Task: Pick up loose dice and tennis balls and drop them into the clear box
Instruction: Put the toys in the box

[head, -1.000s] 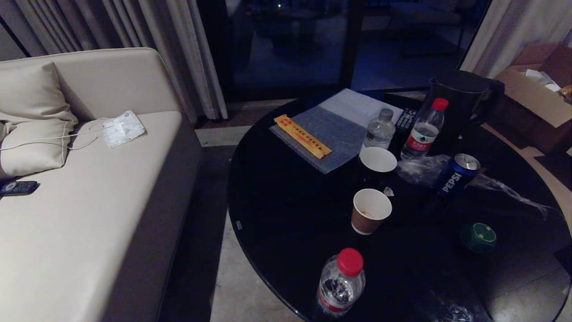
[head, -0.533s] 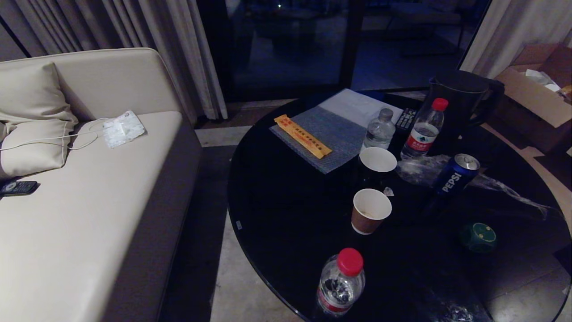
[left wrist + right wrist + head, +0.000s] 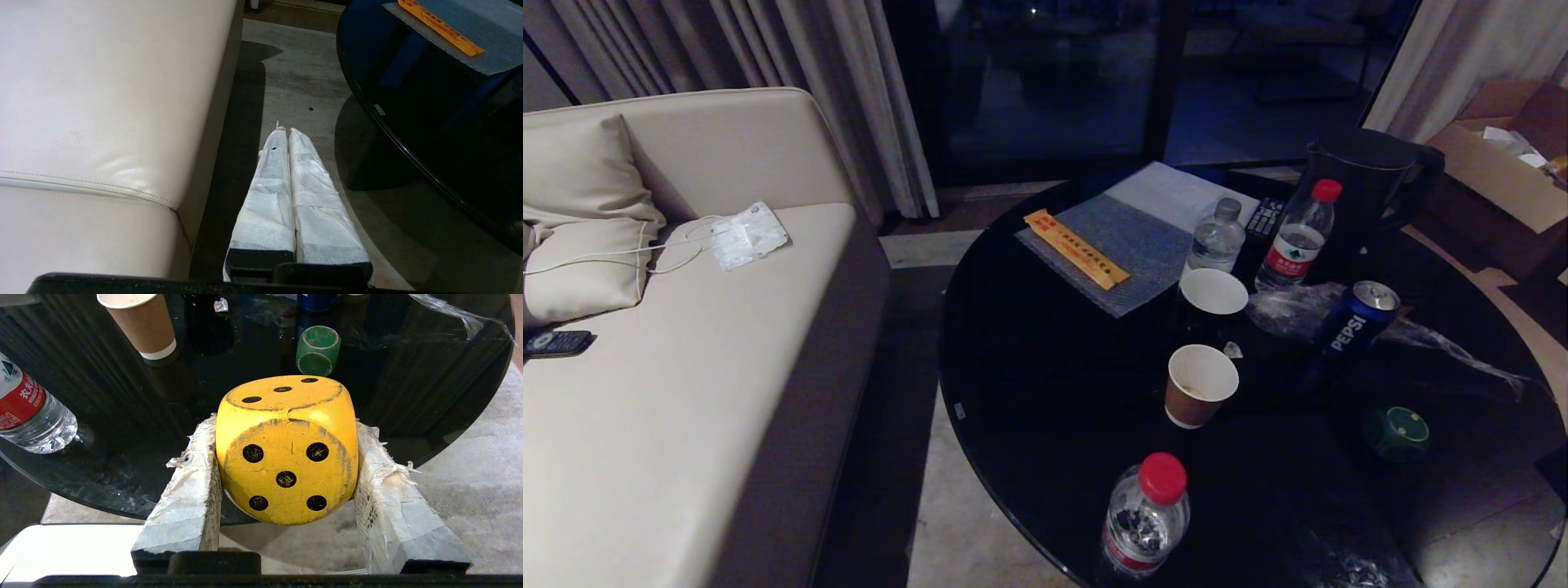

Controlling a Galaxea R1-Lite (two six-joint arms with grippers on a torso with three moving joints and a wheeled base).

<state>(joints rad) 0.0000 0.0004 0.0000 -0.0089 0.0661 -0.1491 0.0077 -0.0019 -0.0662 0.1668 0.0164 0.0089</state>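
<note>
I had the right gripper (image 3: 286, 473) pinching the yellow die (image 3: 286, 451) by opposite flat faces, a stiff, light, slightly scuffed cube, with the green die (image 3: 318, 351) ahead on the table (image 3: 122, 428).

The head view is looking dim and bluish; the black table (image 3: 1054, 392) is swallowing detail beside the sofa (image 3: 686, 367). Both wrist views are showing brighter, with glare whitening the sofa cushion (image 3: 102, 102).
</note>
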